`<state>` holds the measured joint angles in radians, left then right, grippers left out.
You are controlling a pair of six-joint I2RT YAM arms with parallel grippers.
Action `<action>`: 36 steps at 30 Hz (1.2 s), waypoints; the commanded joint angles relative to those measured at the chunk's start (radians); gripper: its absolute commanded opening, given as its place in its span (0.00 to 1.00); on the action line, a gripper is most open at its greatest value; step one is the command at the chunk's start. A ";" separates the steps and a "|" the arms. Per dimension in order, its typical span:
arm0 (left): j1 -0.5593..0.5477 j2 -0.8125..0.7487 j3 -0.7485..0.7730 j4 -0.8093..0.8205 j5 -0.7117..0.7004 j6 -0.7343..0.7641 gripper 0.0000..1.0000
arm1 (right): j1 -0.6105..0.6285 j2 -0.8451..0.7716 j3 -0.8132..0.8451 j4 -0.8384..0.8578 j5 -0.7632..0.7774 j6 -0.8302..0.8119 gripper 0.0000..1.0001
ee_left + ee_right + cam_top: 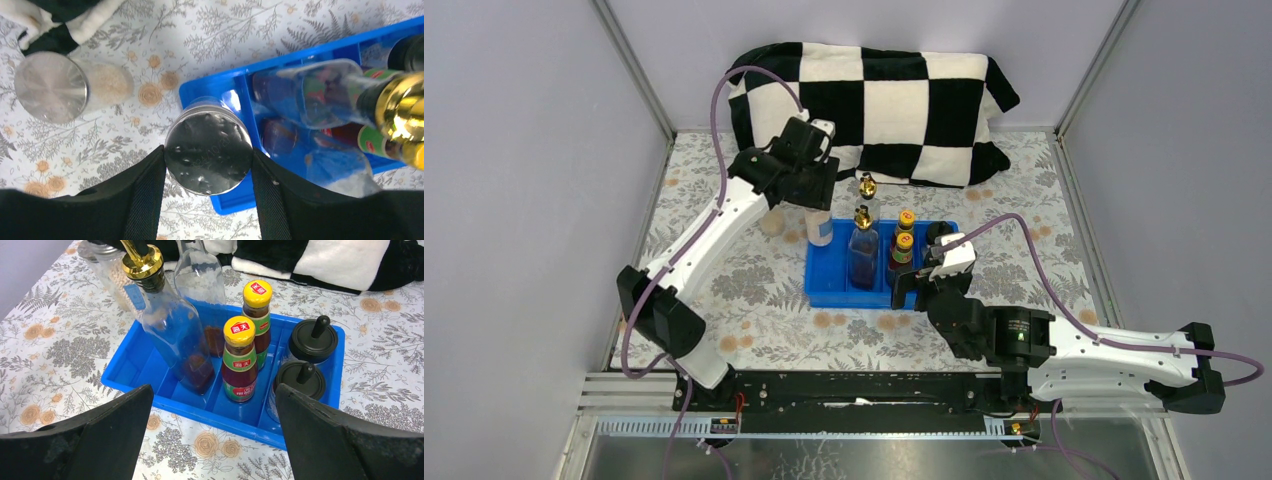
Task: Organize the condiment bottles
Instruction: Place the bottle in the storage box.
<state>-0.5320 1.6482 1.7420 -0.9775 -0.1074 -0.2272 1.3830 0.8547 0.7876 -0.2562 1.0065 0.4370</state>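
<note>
Far left, a grey-lidded jar [50,87] w/ pale grains inside stands on the floral tablecloth [724,290], apart from the blue tray [824,290]. Right of it we see the left gripper [207,167] pinching the second grey-lidded jar [207,147]. Its black fingers [145,195] press on both sides just under the lid. This held jar hangs at the tray's far-left corner, overlapping the rim in the left wrist view. Its base is lifted clear of the table. Behind, at the back of the table, lies a black & white checked blanket [894,100].

Moving right into the tray, the near gold-topped bottle [175,335] stands in a lane left of centre, clear glass w/ dark residue at the bottom. The far gold-topped bottle [867,187] stands behind it at the tray's far end. In the next lane, the 2 sauce bottles are upright, one behind the other & close together. The near sauce bottle [240,362] is in front and the far sauce bottle [257,310] behind, both red-brown w/ yellow caps. In the rightmost lane the 2 black-capped shakers are also in a row: the near shaker [300,380] and the far shaker [312,340].

The right gripper [214,392] hangs just in front of the tray's near-right side w/ its jaws spread wide & nothing between them, facing the sauce bottles & shakers
</note>
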 commanded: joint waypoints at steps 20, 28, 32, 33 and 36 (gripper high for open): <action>-0.092 -0.102 -0.166 0.232 -0.056 -0.040 0.55 | 0.008 -0.005 -0.028 0.016 -0.002 0.044 1.00; -0.099 -0.090 -0.214 0.268 -0.078 -0.043 0.54 | 0.008 -0.022 -0.049 0.015 -0.001 0.055 1.00; -0.100 -0.088 -0.238 0.289 -0.085 -0.047 0.54 | 0.008 -0.023 -0.054 0.010 0.001 0.059 1.00; -0.100 -0.088 -0.246 0.295 -0.087 -0.049 0.54 | 0.008 -0.024 -0.056 0.010 0.001 0.059 1.00; -0.100 -0.088 -0.265 0.313 -0.090 -0.050 0.54 | 0.008 -0.026 -0.061 0.012 0.001 0.060 1.00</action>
<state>-0.6231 1.5635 1.4925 -0.7719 -0.1661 -0.2634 1.3834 0.8440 0.7349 -0.2554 1.0000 0.4717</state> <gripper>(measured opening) 0.629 0.994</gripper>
